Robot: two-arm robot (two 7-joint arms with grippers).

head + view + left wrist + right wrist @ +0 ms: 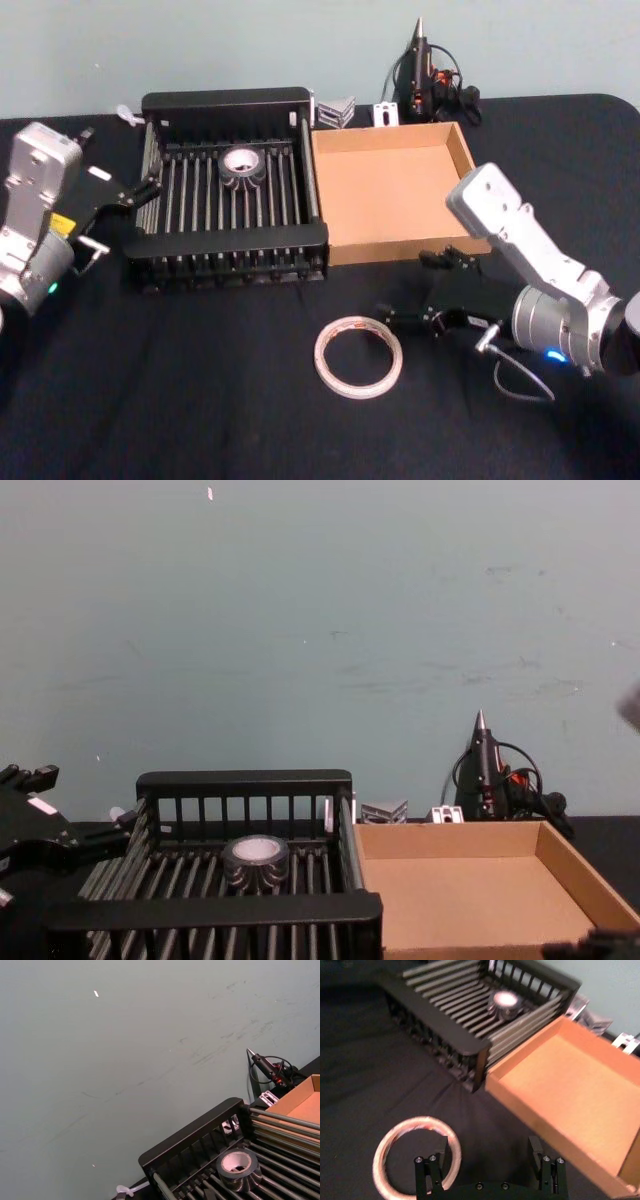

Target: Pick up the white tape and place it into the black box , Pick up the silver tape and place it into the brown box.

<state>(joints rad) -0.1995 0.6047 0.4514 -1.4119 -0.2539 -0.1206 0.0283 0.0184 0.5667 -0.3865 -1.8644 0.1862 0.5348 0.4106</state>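
The white tape [243, 162] lies flat on the slatted floor of the black box [226, 101], toward its back; the left wrist view also catches this white tape [238, 1168], and so does the chest view [256, 858]. To the right of the black box, touching it, stands the brown box [395, 195] with nothing inside. The silver tape [358, 355] lies flat on the black cloth in front of both boxes. My right gripper [415, 287] hovers open just right of that ring, and in its wrist view one finger [439, 1159] overlaps the edge of the silver tape [415, 1121]. My left gripper [122, 215] stays open beside the black box's left wall.
A black glue gun [422, 70] with its cable stands behind the brown box, beside small metal brackets [337, 110]. Black cloth [200, 390] covers the table, with free room in front of the boxes. A pale wall [320, 630] rises behind.
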